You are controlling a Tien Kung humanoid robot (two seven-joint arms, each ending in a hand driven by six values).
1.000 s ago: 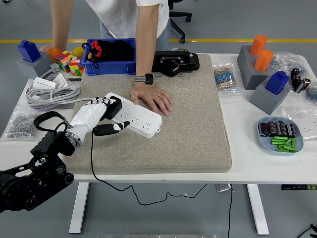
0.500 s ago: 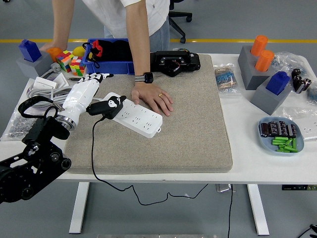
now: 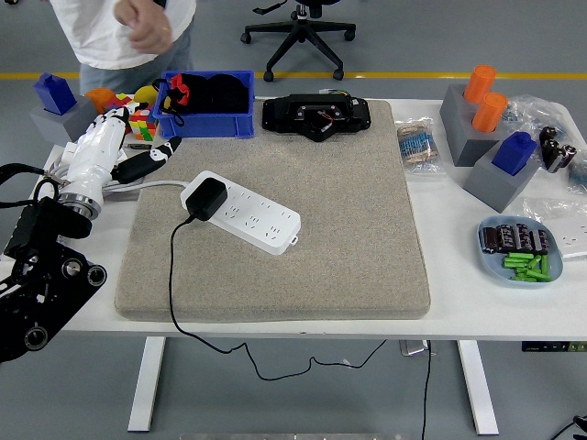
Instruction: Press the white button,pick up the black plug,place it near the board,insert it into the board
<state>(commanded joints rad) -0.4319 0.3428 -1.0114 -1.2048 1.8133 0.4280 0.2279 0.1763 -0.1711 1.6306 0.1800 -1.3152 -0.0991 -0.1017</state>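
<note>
Insertion appears to be the step already reached, judging from how the parts lie. At the left of the table, the left hand hovers over the clutter beside the mat, its white fingers loosely extended and its dark thumb pointing right toward the blue bin; it holds nothing. Below and right of the hand, the grey mat carries the white power strip, which lies diagonally with its left end toward the hand. The black plug sits upright on the left end of the strip, apparently seated in a socket, and its black cable runs down over the near edge of the mat and hangs below the table. Whether the prongs are fully home cannot be confirmed from this view, and the white button on the strip cannot be made out. If seating is incomplete, the next move calls for a straight downward press on the plug top; otherwise the hand needs only to clear the work area. A person stands at the far left edge, away from the strip. The right arm is out of view.
</note>
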